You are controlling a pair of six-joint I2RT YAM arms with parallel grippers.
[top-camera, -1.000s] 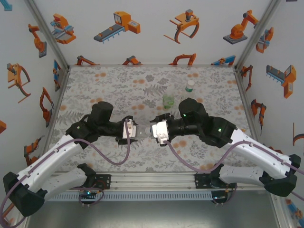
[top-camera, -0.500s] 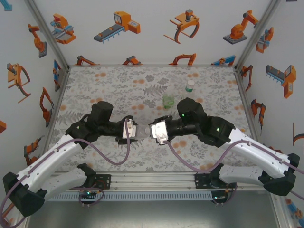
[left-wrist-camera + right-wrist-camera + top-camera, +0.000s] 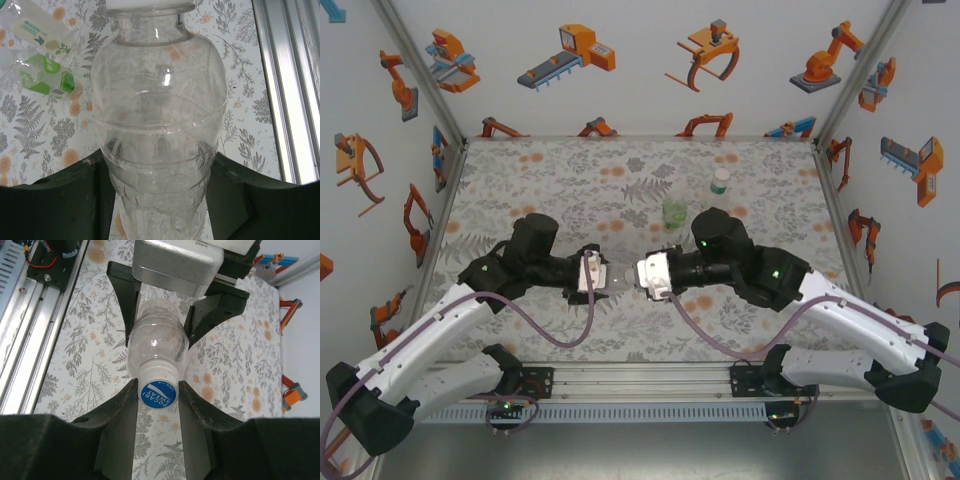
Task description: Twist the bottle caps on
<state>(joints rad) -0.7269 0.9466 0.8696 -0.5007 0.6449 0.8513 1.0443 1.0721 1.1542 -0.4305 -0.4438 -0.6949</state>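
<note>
A clear bottle [image 3: 160, 125] is held tilted above the middle of the patterned mat [image 3: 550, 180], clamped round its body by the left gripper [image 3: 160, 200]. Its blue cap [image 3: 157, 393], seated on the neck, is pinched by the right gripper [image 3: 157, 389]. A green-tinted bottle [image 3: 674, 211] and a green-labelled bottle [image 3: 720, 181] are seen upright farther back

A mat [image 3: 570, 180] printed with grey fern leaves and pale orange blossoms covers the tabletop across the middle of the top view. White walls [image 3: 640, 95] close the upper, left and right sides of the frame, dotted with orange-and-blue drawings [image 3: 568, 55] of robot arms and claws. An aluminium post [image 3: 420, 75] slants through the upper left corner, and a second post [image 3: 860, 70] through the upper right. A slotted aluminium rail [image 3: 640, 378] crosses the lower part of the frame. In the left wrist view, ribbed aluminium [image 3: 290, 100] runs down the right edge beside the mat.
</note>
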